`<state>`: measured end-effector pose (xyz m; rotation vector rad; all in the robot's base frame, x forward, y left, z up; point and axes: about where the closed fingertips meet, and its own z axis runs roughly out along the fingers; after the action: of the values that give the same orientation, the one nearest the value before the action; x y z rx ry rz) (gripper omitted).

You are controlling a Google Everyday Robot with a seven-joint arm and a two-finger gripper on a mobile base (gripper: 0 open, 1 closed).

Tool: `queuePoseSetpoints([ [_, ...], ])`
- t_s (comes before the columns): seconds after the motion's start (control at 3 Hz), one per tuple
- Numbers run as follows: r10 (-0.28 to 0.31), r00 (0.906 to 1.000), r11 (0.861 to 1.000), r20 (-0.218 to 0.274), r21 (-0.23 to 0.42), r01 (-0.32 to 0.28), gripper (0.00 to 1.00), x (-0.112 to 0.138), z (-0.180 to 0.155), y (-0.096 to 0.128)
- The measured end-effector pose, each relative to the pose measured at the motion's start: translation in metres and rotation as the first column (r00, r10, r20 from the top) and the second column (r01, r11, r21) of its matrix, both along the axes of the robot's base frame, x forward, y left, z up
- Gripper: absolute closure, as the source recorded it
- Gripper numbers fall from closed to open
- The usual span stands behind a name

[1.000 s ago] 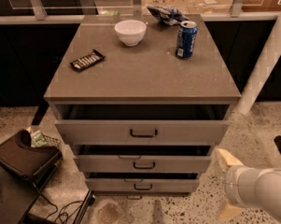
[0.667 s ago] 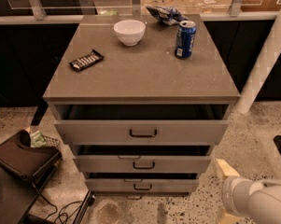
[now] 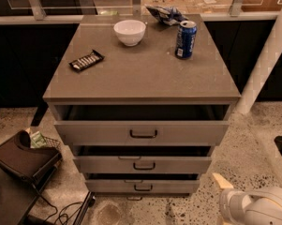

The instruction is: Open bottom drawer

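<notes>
Gripper [image 3: 222, 183] low at the right, near the cabinet [image 3: 140, 81] but not touching it; open. Bottom drawer [image 3: 141, 186] sits lowest, slightly out. On top: candy bar [image 3: 86, 60], blue can [image 3: 185, 40], white bowl [image 3: 129, 32], crumpled bag [image 3: 165, 14].

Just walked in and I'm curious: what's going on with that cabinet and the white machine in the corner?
A robot arm's gripper is low at the right, near the floor, beside the grey cabinet and not touching it. The bottom drawer is barely out, with only a narrow dark gap above its front. The top drawer and the middle drawer stick out further. A bowl, a can and a snack bar sit on top.
</notes>
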<state>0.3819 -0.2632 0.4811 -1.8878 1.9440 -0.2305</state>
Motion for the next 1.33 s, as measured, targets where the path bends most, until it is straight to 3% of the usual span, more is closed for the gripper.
queuePoseSetpoints([
  [0.67,0.039,0.9987,0.999,-0.034,-0.008,-0.039,0.0,0.007,-0.016,0.013],
  [1.33,0.13,0.9913,0.991,-0.019,0.033,-0.129,0.0,0.004,-0.044,0.055],
])
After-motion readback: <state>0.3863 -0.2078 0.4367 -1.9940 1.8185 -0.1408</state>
